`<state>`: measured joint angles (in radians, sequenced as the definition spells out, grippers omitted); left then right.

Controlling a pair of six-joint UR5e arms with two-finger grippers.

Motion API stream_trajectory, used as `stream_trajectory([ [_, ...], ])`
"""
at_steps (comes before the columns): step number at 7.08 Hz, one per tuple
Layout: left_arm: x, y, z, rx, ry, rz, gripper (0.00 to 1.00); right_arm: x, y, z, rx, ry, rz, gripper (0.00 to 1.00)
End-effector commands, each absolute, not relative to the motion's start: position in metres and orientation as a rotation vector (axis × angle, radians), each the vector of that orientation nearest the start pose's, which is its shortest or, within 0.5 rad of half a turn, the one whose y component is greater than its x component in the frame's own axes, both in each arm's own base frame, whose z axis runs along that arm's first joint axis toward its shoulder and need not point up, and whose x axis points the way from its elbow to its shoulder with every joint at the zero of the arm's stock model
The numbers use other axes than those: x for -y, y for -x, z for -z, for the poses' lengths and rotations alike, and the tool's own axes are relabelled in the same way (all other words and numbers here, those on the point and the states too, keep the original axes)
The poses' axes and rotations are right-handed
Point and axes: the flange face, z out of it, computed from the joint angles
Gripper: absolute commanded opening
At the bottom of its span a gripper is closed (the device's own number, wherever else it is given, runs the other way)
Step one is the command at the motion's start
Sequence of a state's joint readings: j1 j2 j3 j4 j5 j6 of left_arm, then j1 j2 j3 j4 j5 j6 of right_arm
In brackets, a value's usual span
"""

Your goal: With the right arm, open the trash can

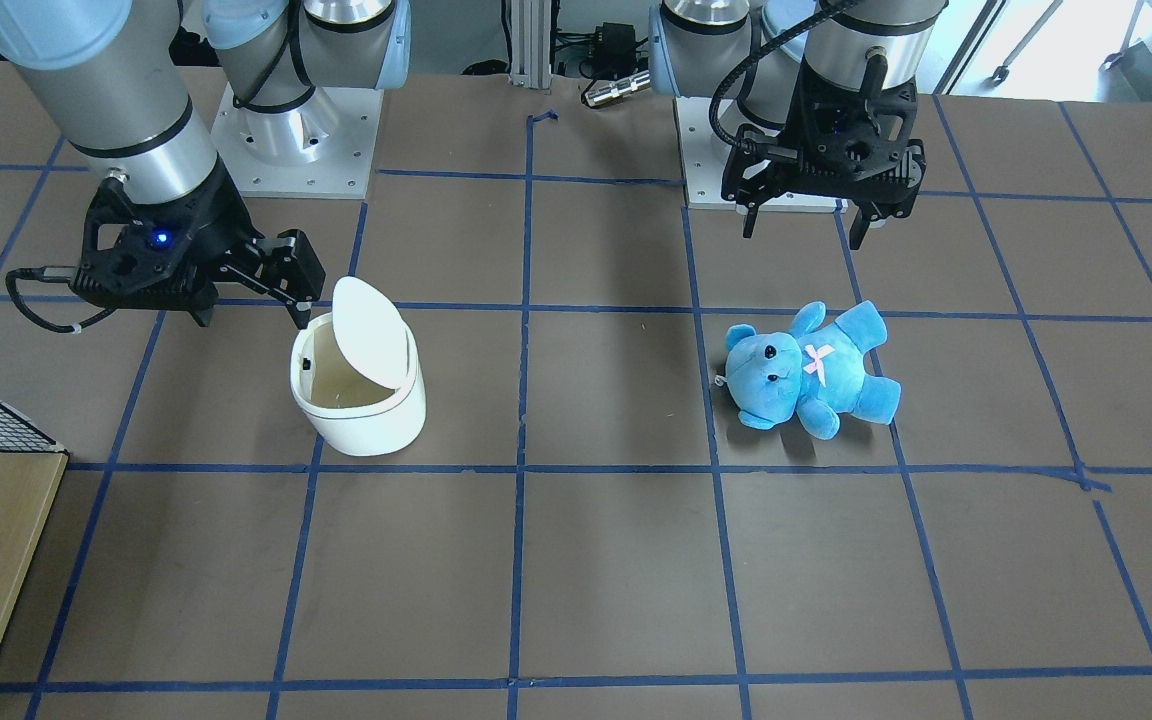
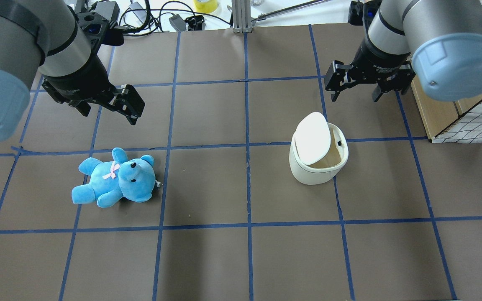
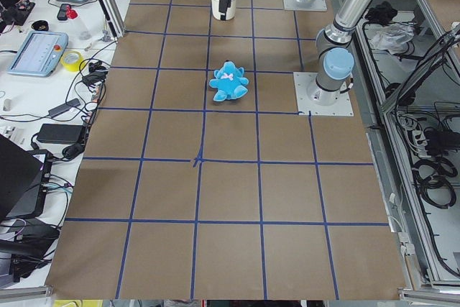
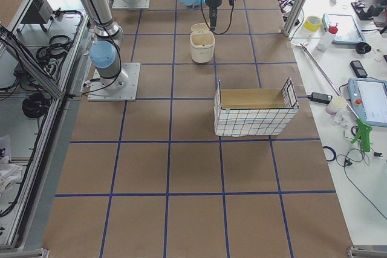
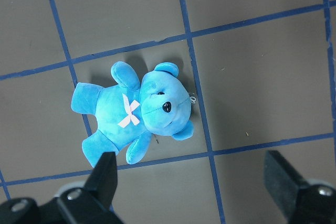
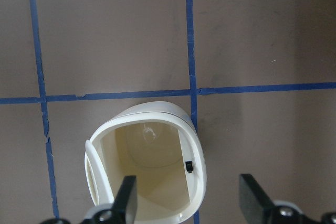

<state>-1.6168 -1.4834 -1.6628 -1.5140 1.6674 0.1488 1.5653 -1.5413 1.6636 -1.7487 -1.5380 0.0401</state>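
Observation:
The white trash can (image 1: 366, 410) stands on the brown table. Its flip lid (image 1: 364, 335) is tilted up on edge, so the cream inside shows. It also appears in the overhead view (image 2: 313, 173), the exterior right view (image 4: 202, 45) and the right wrist view (image 6: 197, 150). My right gripper (image 1: 254, 308), with the blue light, hovers just above the can's rim, open and empty. It shows in the overhead view (image 2: 356, 97) and its own wrist view (image 6: 189, 203), with the can below its fingers. My left gripper (image 1: 803, 228) is open and empty above the blue bear.
A blue plush bear (image 1: 806, 370) lies on its back under my left gripper (image 5: 194, 182), also seen in the overhead view (image 2: 115, 180). A wire basket with a wooden lining (image 4: 254, 113) stands at the table's end beyond the can. Blue tape lines grid the table.

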Motion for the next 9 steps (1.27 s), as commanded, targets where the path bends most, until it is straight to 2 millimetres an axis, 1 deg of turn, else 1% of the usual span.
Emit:
stream_trajectory([
  [1,0.454,0.145,-0.49,-3.028,-0.292,0.072,1.0,0.488,-0.126,-0.472,-3.177,-0.082,0.065,1.0],
  [2,0.454,0.145,-0.49,-3.028,-0.292,0.072,1.0,0.477,-0.126,-0.483,-3.189,-0.079,0.048,1.0],
  [4,0.454,0.145,-0.49,-3.028,-0.292,0.072,1.0,0.475,-0.135,-0.49,-3.09,-0.084,0.065,1.0],
  [9,0.454,0.145,-0.49,-3.028,-0.292,0.072,1.0,0.474,-0.133,-0.486,-3.104,-0.087,0.037,1.0],
])
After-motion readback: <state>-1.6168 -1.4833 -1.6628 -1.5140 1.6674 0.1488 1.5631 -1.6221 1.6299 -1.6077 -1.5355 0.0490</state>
